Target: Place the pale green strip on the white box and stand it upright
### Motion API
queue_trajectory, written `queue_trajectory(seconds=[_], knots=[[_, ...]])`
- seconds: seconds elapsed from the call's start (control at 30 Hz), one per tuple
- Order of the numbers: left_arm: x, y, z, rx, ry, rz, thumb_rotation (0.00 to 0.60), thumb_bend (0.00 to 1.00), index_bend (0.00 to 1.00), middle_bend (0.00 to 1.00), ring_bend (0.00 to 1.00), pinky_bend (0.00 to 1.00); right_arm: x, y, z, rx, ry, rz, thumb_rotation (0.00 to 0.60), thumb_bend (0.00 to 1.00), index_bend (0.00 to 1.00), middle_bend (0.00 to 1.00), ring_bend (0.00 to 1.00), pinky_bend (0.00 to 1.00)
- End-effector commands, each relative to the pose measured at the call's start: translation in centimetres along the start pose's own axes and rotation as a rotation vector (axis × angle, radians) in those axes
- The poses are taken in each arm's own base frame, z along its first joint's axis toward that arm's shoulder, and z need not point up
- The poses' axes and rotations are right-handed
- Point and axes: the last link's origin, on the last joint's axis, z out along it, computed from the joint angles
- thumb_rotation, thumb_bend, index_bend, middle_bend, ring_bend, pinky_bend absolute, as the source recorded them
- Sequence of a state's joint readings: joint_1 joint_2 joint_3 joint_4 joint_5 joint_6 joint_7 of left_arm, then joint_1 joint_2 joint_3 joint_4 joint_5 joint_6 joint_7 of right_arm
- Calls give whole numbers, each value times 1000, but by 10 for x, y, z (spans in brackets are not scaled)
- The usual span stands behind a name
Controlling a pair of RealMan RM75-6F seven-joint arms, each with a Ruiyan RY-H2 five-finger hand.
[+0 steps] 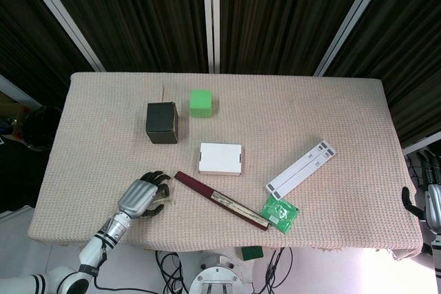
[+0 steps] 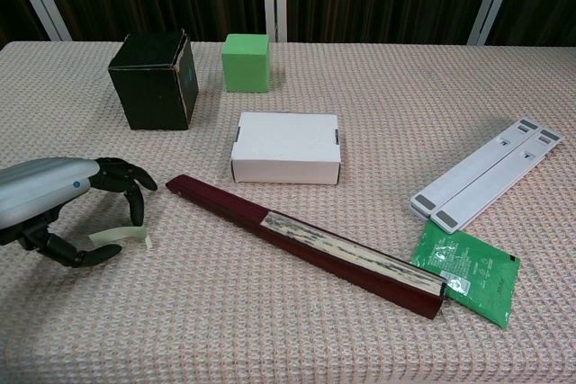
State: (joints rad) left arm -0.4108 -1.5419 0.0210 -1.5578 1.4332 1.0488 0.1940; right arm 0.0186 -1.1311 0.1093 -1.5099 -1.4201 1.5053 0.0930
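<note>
The pale green strip [image 2: 120, 236] lies flat on the tablecloth near the front left; in the head view only a bit of the strip [image 1: 160, 201] shows under the fingers. My left hand [image 2: 52, 201] [image 1: 142, 196] arches over it, fingers behind and thumb in front, with a gap left around the strip. The white box [image 2: 286, 146] [image 1: 220, 158] sits closed at mid-table, to the right of and beyond that hand. My right hand [image 1: 428, 201] hangs off the table's right edge, holding nothing, fingers apart.
A black box [image 1: 162, 122] and a green cube [image 1: 201, 102] stand behind the white box. A long dark red case [image 2: 306, 242] lies diagonally in front of it. A white folded stand [image 2: 490, 173] and a green packet [image 2: 466, 272] lie to the right.
</note>
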Motion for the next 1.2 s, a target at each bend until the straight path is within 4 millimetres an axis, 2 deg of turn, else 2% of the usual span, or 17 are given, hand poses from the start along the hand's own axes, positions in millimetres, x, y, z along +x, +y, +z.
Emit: queue_trajectory(seconds=[0.03,0.67,1.2], knots=[[0,1,0,-3,4,3,600,312,454,193,105,169,0,0,0,0,-1,1,600,458,0,0,0,0],[0,1,3,2,-2,5,600,315,517,193,105,170,1,3,0,-6,6,4,600,458,0,0,0,0],[3,1,5,3,-2,-10,600,419,569,204,105,170,-1,2,1,-4,-6,3,600,458,0,0,0,0]])
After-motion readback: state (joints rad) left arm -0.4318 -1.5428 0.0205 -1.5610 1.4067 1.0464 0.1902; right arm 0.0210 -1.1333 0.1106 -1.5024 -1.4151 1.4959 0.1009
